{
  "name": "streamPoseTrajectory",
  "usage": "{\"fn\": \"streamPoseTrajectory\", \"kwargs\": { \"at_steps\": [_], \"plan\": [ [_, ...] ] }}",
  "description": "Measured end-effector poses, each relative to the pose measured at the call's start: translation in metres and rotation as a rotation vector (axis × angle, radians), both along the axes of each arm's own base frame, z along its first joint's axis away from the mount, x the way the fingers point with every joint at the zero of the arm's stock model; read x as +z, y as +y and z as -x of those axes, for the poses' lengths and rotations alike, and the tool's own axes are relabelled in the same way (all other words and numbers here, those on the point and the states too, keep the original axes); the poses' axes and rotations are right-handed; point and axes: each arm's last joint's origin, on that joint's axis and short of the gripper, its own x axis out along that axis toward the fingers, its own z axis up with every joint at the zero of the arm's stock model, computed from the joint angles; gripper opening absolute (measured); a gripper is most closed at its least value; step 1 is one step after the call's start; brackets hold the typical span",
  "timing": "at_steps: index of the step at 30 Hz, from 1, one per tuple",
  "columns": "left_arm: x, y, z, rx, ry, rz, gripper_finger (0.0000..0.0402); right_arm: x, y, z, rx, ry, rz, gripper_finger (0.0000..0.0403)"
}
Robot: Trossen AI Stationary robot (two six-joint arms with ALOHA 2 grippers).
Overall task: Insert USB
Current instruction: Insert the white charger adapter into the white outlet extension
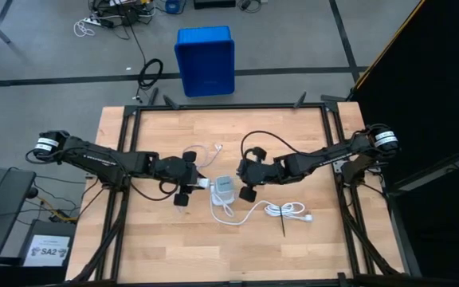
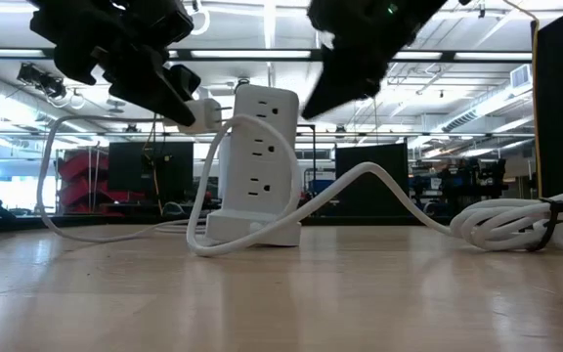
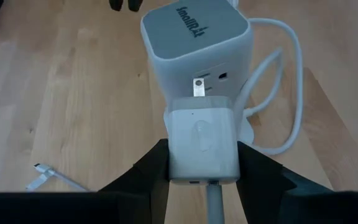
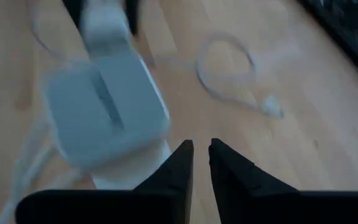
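Alignment between the charger block [image 3: 202, 146] and the power strip tower [image 3: 197, 43] is what the coming move turns on. The left end effector [image 3: 202, 163] clamps the small white block between its fingers, prongs pointing straight at the tower's side face and just short of a socket there; the block's long axis runs in line with the arm's reach toward the tower. The USB [image 1: 205, 151], a thin pale cable, lies loose on the desk [image 1: 134, 247] just beyond the left end effector, its plug end [image 3: 37, 166] flat on the wood beside that arm. The right end effector [image 4: 201, 152] hovers above the tower's far side, fingers nearly together and empty. The left arm is judged nearer the cable.
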Motion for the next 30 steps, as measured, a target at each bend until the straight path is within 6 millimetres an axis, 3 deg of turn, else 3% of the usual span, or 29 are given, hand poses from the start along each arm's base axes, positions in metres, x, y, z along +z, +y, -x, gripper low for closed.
{"fn": "streamPoseTrajectory", "kwargs": {
  "at_steps": [7, 13, 30],
  "plan": [
    [0.000, 0.000, 0.000, 0.012, 0.001, 0.015, 0.0129, -0.009, 0.001, 0.003, 0.003, -0.001, -0.072, 0.0002],
    [-0.001, 0.000, 0.001, 0.005, 0.009, 0.025, 0.0129, -0.014, 0.005, -0.002, 0.104, -0.118, -0.145, 0.0002],
    [-0.001, -0.005, 0.001, -0.017, 0.011, 0.056, 0.0129, -0.015, 0.005, -0.003, 0.126, -0.165, -0.171, 0.0001]
  ]
}}
